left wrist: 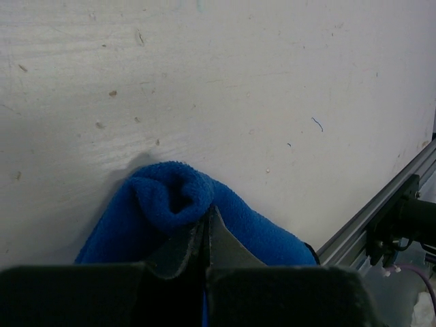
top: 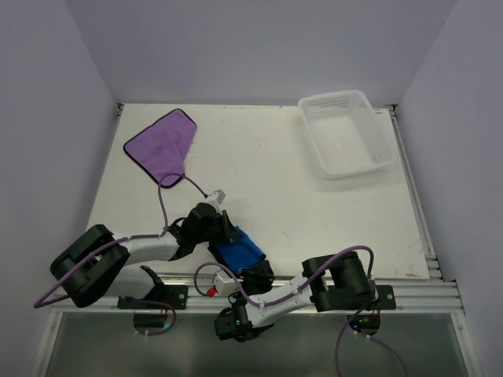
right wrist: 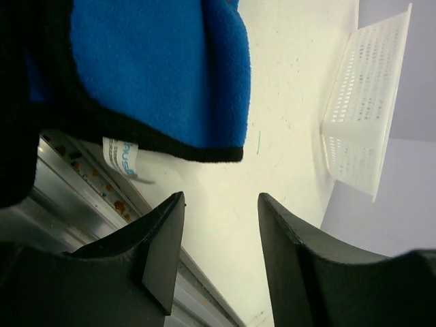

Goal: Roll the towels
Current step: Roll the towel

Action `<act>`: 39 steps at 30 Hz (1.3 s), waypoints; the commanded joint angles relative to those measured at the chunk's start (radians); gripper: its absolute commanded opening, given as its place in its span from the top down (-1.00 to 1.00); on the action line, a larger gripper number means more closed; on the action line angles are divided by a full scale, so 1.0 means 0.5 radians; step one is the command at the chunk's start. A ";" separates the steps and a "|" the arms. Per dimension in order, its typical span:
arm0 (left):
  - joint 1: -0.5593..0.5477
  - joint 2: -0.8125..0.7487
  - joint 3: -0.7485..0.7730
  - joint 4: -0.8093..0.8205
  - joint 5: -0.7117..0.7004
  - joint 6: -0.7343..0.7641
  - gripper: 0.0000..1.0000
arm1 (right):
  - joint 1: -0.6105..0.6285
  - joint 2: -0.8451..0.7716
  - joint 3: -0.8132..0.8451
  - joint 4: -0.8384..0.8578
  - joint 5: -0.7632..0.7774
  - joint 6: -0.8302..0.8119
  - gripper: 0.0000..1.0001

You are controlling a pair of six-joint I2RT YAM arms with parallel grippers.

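A: Blue towel (top: 240, 253) lay bunched at the near edge of the bench (top: 314, 212), just beside the aluminium rail (top: 409, 292), between the two arms. Not a roll yet: one soft hump with loose cloth below it. Purple towel (top: 161, 145) lay flat at the far left corner, well apart.

B: Grip status?

A: Left gripper (left wrist: 206, 219) had its fingers pressed together on a fold of the blue towel. Cloth bulged over the tips and a blue sliver showed between them. Right gripper (right wrist: 218, 204) stood spread with nothing between the jaws, the towel's black-hemmed corner and label just ahead of it.

B: Risks?

A: Judgement only. With a single pinch point, a pull would likely drag the whole cloth across the bench rather than turn it, and the hump could slump open. The towel sat so near the rail that its hem might slide over the edge or snag there. The right gripper, closing from that angle, could catch only the label or hem and peel one layer off.

B: Arm poses?

A: Left arm reached in low from the left, wrist close to the bench, pointing right. Right arm was based at the right, with its forearm running left below the bench edge. Its gripper came at the towel from the near side, and its wrist was rolled sideways, so the white basket (top: 338, 96) appeared tilted in its view.
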 commanded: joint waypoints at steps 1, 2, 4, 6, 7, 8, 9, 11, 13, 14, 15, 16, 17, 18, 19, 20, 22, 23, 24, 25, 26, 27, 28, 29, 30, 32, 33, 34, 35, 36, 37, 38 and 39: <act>0.021 -0.012 0.021 -0.118 -0.132 0.078 1.00 | 0.065 -0.206 -0.043 -0.128 0.016 0.245 -0.01; 0.021 -0.018 0.024 -0.121 -0.132 0.078 1.00 | 0.068 -0.246 -0.058 -0.140 -0.002 0.267 0.01; 0.021 -0.027 0.021 -0.124 -0.132 0.075 1.00 | 0.081 -0.418 -0.113 -0.146 -0.027 0.341 0.15; 0.021 -0.045 0.015 -0.133 -0.135 0.072 1.00 | 0.081 -0.702 -0.175 -0.058 -0.094 0.344 0.24; 0.021 -0.052 0.015 -0.136 -0.141 0.069 1.00 | 0.078 -0.807 -0.269 0.006 -0.128 0.323 0.30; 0.021 -0.058 0.003 -0.130 -0.156 0.066 1.00 | 0.075 -0.933 -0.325 0.186 -0.162 0.280 0.34; 0.021 -0.064 -0.003 -0.127 -0.159 0.063 1.00 | 0.075 -1.040 -0.377 0.267 -0.211 0.234 0.46; 0.021 -0.076 -0.006 -0.130 -0.168 0.063 1.00 | -0.005 -1.347 -0.521 0.454 -0.269 0.221 0.66; 0.021 -0.076 -0.009 -0.130 -0.168 0.066 1.00 | -0.154 -1.534 -0.674 0.605 -0.416 0.166 0.91; 0.021 -0.076 -0.012 -0.124 -0.162 0.066 1.00 | -0.219 -1.690 -0.727 0.769 -0.490 0.120 1.00; 0.021 -0.079 -0.015 -0.109 -0.159 0.066 1.00 | -0.284 -1.768 -0.779 0.856 -0.566 0.093 1.00; 0.021 -0.076 -0.018 -0.106 -0.156 0.063 1.00 | -0.400 -1.823 -0.861 0.936 -0.698 0.074 1.00; 0.021 -0.076 -0.018 -0.103 -0.153 0.063 1.00 | -0.459 -1.903 -0.890 1.076 -0.757 0.043 1.00; 0.021 -0.076 -0.021 -0.094 -0.153 0.060 1.00 | -0.578 -1.919 -0.914 1.138 -0.821 0.025 1.00; 0.021 -0.076 -0.028 -0.087 -0.153 0.057 1.00 | -0.643 -1.919 -0.933 1.191 -0.964 0.022 1.00; 0.021 -0.076 -0.031 -0.081 -0.144 0.054 1.00 | -0.692 -1.882 -0.936 1.273 -1.014 0.016 1.00; 0.021 -0.076 -0.037 -0.060 -0.144 0.051 1.00 | -0.802 -1.818 -0.924 1.369 -1.119 0.006 1.00; 0.018 -0.073 -0.040 -0.060 -0.141 0.048 1.00 | -0.833 -1.787 -0.911 1.439 -1.186 0.015 1.00; 0.018 -0.073 -0.043 -0.054 -0.141 0.048 1.00 | -0.867 -1.720 -0.902 1.473 -1.229 0.022 1.00; 0.018 -0.073 -0.043 -0.054 -0.141 0.048 1.00 | -0.940 -1.695 -0.884 1.510 -1.266 0.031 1.00; 0.018 -0.076 -0.046 -0.054 -0.138 0.045 1.00 | -0.983 -1.673 -0.878 1.556 -1.348 0.064 1.00; 0.018 -0.076 -0.046 -0.048 -0.135 0.045 1.00 | -1.035 -1.652 -0.875 1.584 -1.404 0.083 1.00; 0.018 -0.076 -0.052 -0.048 -0.132 0.045 1.00 | -1.136 -1.621 -0.884 1.642 -1.459 0.101 1.00; 0.015 -0.079 -0.055 -0.041 -0.132 0.041 1.00 | -1.180 -1.600 -0.890 1.679 -1.548 0.144 1.00; 0.015 -0.082 -0.058 -0.038 -0.132 0.041 1.00 | -1.217 -1.578 -0.899 1.716 -1.603 0.154 1.00; 0.018 -0.088 -0.068 -0.026 -0.141 0.045 1.00 | -1.278 -1.496 -0.899 1.780 -1.650 0.175 1.00; 0.018 -0.085 -0.071 -0.026 -0.138 0.045 1.00 | -1.287 -1.468 -0.890 1.786 -1.677 0.172 1.00; 0.018 -0.085 -0.071 -0.023 -0.141 0.048 1.00 | -1.300 -1.410 -0.875 1.789 -1.687 0.172 1.00; 0.015 -0.085 -0.074 -0.020 -0.135 0.048 1.00 | -1.306 -1.394 -0.871 1.793 -1.696 0.172 1.00; 0.018 -0.088 -0.071 -0.020 -0.132 0.048 1.00 | -1.309 -1.379 -0.874 1.802 -1.711 0.172 1.00; 0.018 -0.088 -0.074 -0.020 -0.129 0.048 1.00 | -1.327 -1.367 -0.890 1.841 -1.723 0.178 1.00; 0.018 -0.094 -0.080 -0.017 -0.125 0.048 1.00 | -1.337 -1.354 -0.899 1.866 -1.736 0.181 1.00; 0.018 -0.098 -0.083 -0.002 -0.125 0.048 1.00 | -1.346 -1.345 -0.902 1.881 -1.754 0.181 1.00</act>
